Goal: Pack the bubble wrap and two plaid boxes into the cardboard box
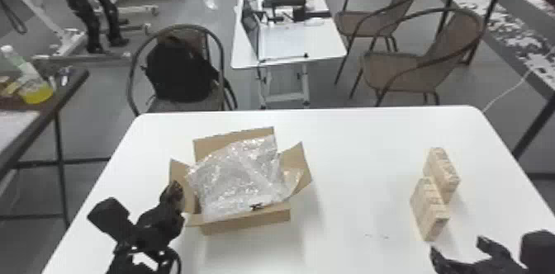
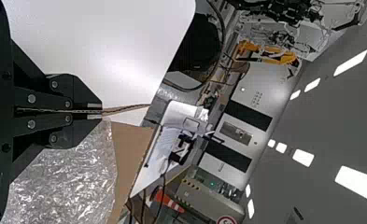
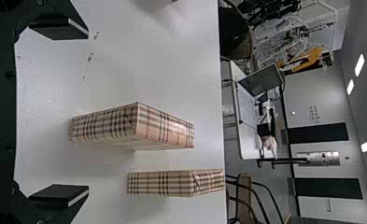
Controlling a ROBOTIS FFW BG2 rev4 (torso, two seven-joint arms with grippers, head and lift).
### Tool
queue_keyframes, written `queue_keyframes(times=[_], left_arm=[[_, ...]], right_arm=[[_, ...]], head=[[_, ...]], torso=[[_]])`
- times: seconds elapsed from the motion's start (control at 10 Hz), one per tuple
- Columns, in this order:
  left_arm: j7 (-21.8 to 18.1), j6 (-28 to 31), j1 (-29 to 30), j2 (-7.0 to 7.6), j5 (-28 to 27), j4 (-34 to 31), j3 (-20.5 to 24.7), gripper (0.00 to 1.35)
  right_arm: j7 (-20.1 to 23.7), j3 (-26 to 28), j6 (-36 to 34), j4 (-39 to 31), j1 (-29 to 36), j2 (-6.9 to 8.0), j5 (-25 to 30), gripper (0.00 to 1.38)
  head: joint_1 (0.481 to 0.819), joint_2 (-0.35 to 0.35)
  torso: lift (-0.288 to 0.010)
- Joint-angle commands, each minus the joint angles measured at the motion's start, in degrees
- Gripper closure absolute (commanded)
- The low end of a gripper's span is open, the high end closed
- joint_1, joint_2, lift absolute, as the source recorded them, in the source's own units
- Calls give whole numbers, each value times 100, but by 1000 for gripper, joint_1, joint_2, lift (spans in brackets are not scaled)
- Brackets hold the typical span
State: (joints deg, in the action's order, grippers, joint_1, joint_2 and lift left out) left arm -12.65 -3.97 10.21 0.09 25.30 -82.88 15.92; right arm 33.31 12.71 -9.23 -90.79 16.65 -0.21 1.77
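Bubble wrap is lying in the cardboard box, left of the tabletop's middle, and it's bulging above the rim. Head view: wrap is spreading toward the right flap, so you're probably risking a snag there when a plaid box is coming over. With the wrap sitting that high, a box could be sliding off it unless you're pressing it down first. Both plaid boxes are standing near the tabletop's right edge, nearer one just beside the farther one.

Left wrist view: your left gripper is pinching the left flap between closed fingertips. If you're pulling hard, you're likely creasing the flap or skidding the whole carton, since it's light.

Right wrist view: your right gripper is holding nothing, fingers wide apart, and the nearer plaid box is lying across its line. It's sitting skewed, so if you're closing without matching its angle, I'm expecting it to be twisting. If you're overreaching, a finger could be knocking the farther one toward the tabletop's far edge.
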Motion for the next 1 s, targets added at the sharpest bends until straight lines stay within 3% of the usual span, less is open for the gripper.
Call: queue_keyframes(times=[0.0,0.3,0.6,0.7,0.9], left_arm=[[0,-7,7,-24,28,0,8,1214],[0,-7,-11,-24,36,0,-19,1214],[-9,2,-11,-24,45,0,-19,1214],[-18,2,-2,-24,54,0,-10,1214],[-36,2,-2,-24,54,0,-10,1214]], right_arm=[[-158,-111,88,378,-250,4,-19,131],[-202,-260,255,1116,-847,-5,69,130],[-563,-375,298,1363,-1102,-5,130,137],[-580,-436,298,1521,-1217,-32,130,225],[-633,-506,290,1714,-1375,-58,113,717]], head=[[695,139],[695,150],[695,149],[695,148],[695,154]], torso=[[-14],[-14],[-14],[-14],[-14]])
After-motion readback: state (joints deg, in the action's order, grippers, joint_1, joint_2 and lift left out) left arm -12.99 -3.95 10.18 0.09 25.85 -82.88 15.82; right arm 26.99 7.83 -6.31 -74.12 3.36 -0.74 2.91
